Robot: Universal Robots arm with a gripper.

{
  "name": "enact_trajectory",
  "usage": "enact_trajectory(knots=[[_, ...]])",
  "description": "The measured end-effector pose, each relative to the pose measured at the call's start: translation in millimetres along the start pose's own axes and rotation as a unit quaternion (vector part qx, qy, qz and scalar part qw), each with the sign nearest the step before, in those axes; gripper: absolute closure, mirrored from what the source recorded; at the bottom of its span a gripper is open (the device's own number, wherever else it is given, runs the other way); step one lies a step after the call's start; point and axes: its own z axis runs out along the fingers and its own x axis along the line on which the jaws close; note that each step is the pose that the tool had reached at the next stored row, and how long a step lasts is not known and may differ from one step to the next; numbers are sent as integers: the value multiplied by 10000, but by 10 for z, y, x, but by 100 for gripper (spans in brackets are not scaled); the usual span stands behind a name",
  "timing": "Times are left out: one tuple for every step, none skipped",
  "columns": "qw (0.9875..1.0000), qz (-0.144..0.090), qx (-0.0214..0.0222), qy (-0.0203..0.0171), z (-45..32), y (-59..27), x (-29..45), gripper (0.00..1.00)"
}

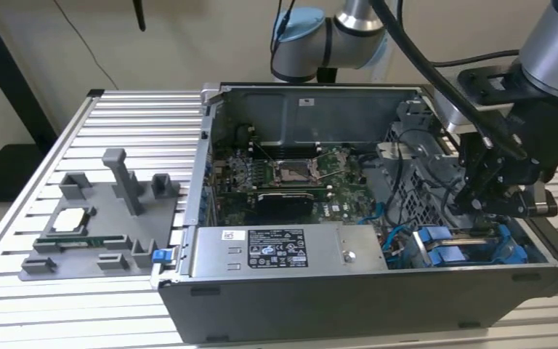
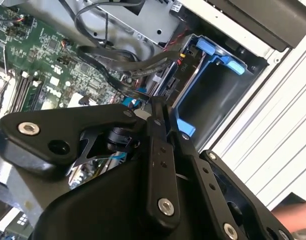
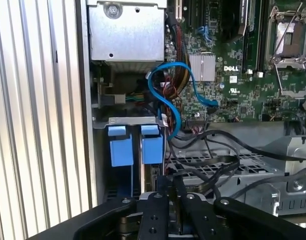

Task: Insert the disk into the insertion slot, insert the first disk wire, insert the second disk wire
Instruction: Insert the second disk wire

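My gripper hangs inside the open computer case, over the drive cage at the front corner on the exterior view's right. Its fingers are pressed together in both wrist views. A flat black disk wire runs from the case and ends at the fingertips. Just beyond them the disk sits in its bright blue carrier inside the insertion slot. Two blue tabs of the cage stand side by side next to the gripper. More black wires lie across the cage.
A blue data cable loops over the motherboard. The grey power-supply box lies along the case front. A grey parts fixture stands on the slatted table at the exterior view's left. What looks like a hand shows by the case.
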Motion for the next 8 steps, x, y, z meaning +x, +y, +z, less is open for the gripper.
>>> enact_trajectory(knots=[[10000,-2,9,5,8,2,4,100],[10000,-4,16,11,19,3,6,100],[10000,-5,24,16,31,5,9,100],[10000,-6,31,21,44,7,12,100],[10000,-7,37,25,57,8,17,100],[10000,-9,45,27,71,9,23,100],[10000,-10,52,32,82,10,27,100],[10000,-12,59,38,94,11,29,100]])
